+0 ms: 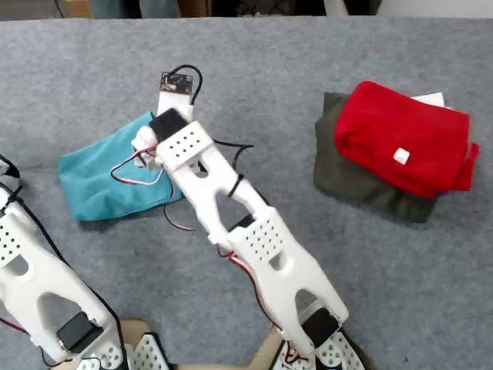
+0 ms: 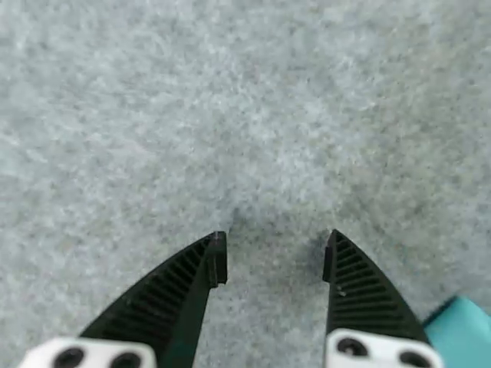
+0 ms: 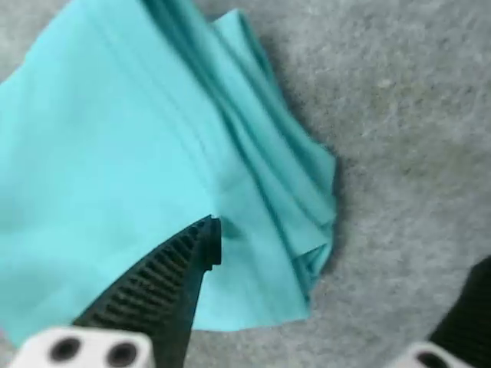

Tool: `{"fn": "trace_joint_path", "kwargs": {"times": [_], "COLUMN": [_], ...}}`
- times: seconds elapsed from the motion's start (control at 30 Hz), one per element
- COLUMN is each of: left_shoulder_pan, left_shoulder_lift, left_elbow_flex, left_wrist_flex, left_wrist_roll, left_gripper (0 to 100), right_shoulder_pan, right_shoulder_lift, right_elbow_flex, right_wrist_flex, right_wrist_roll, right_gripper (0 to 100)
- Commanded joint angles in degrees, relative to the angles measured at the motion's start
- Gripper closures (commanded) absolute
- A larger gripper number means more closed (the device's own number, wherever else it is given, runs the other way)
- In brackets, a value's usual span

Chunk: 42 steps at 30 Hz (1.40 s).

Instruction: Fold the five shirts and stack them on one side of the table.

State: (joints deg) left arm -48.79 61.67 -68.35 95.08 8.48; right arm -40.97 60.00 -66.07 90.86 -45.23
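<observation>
A folded teal shirt (image 1: 104, 177) lies on the grey table cover (image 1: 308, 62) at the left. My right gripper (image 3: 337, 291) stands open at the shirt's right edge, one finger (image 3: 180, 264) over the teal cloth (image 3: 115, 153) and the other past its folded edge. In the high view that arm's wrist (image 1: 173, 139) covers the shirt's far corner. My left gripper (image 2: 275, 257) is open over bare grey cover, with a teal corner (image 2: 464, 330) beside one finger. At the right, a folded red shirt (image 1: 400, 135) tops a dark olive one (image 1: 347, 177).
White cloth (image 1: 431, 99) peeks from under the red shirt at the back of the stack. The left arm (image 1: 38, 270) rises along the table's left edge. Red and black cables (image 1: 139, 166) loop from the right wrist over the teal shirt.
</observation>
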Motion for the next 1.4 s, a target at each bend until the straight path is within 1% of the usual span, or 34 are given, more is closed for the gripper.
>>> {"fn": "trace_joint_path", "kwargs": {"times": [0.0, 0.1, 0.3, 0.37, 0.5, 0.63, 0.73, 0.97, 1.03, 1.17, 1.27, 1.37], "left_shoulder_pan": [0.5, 0.4, 0.4, 0.4, 0.4, 0.4, 0.4, 0.4, 0.4, 0.4, 0.5, 0.5], "left_shoulder_lift": [0.5, 2.1, 2.5, 2.6, 2.7, 2.7, 2.7, 2.7, 2.7, 2.7, 2.7, 2.8], "left_elbow_flex": [-6.3, -8.0, -8.4, -8.4, -8.4, -8.4, -8.4, -8.2, -8.2, -8.1, -8.0, -7.9], "left_wrist_flex": [1.1, 1.2, 1.2, 1.1, 1.1, 1.1, 1.1, 1.1, 1.1, 0.9, 0.7, 0.7], "left_wrist_roll": [-0.4, -0.4, -0.1, -0.1, -0.1, -0.1, -0.1, -0.1, -0.1, -0.3, -0.3, -0.4], "left_gripper": [78, 78, 78, 78, 78, 78, 78, 78, 78, 78, 78, 78], "right_shoulder_pan": [-1.7, -2.4, -2.1, -2.0, -0.5, 0.6, 0.7, 0.9, 1.9, 5.8, 8.3, 11.0], "right_shoulder_lift": [-0.6, 0.0, 7.2, 10.2, 12.1, 12.4, 12.5, 12.2, 12.2, 11.4, 10.5, 9.2], "right_elbow_flex": [-4.3, -5.4, -5.6, -5.6, -9.3, -15.7, -20.2, -22.7, -22.7, -25.9, -29.7, -29.8], "right_wrist_flex": [-0.7, -1.6, -7.0, -7.9, -6.2, -2.7, -0.1, 0.6, 0.7, 2.5, 5.8, 8.4], "right_wrist_roll": [-1.4, -3.7, -3.5, -3.2, -2.4, 2.1, 4.5, 7.6, 8.0, 9.0, 13.5, 18.7], "right_gripper": [51.4, 51.4, 52.2, 57.2, 74.0, 88.1, 95.1, 96.9, 98.6, 98.5, 98.5, 98.5]}}
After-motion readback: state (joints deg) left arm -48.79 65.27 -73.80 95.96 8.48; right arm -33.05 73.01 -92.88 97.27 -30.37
